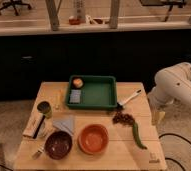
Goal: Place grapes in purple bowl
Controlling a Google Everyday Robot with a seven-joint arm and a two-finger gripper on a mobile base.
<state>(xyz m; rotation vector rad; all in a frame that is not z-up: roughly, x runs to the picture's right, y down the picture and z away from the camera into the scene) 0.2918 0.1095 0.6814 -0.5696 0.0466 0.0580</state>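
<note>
A light wooden table [114, 156] stands on a speckled floor in front of a long run of dark cabinets. At the middle of the far edge sits a green tray [100, 93]. It holds two things, both on its left side: a small orange fruit [77, 82] in its far-left corner and a grey-blue block [75, 96] just in front of that. The rest of the tray floor shows plain green.

Near the front edge, left of centre, the purple bowl [58, 144] shows only its glossy dark inside. Just beside it to the right is the orange bowl [93, 138], likewise showing only its own inner surface.

The grapes [123, 118] lie on the bare wood right of centre, in front of the tray's near-right corner and well apart from the purple bowl. A long green pepper [137, 134] stretches from them toward the front-right corner. A white-handled utensil [129, 98] lies just off the tray's right side.

Toward the left edge stand a can [44, 108] and a flat box [33, 126], with a folded grey cloth [64, 123] between them and the bowls.

The white arm [176, 86] reaches in from the right edge. Its gripper [157, 116] hangs by that edge, near the grapes but apart from them — it is spread open.
</note>
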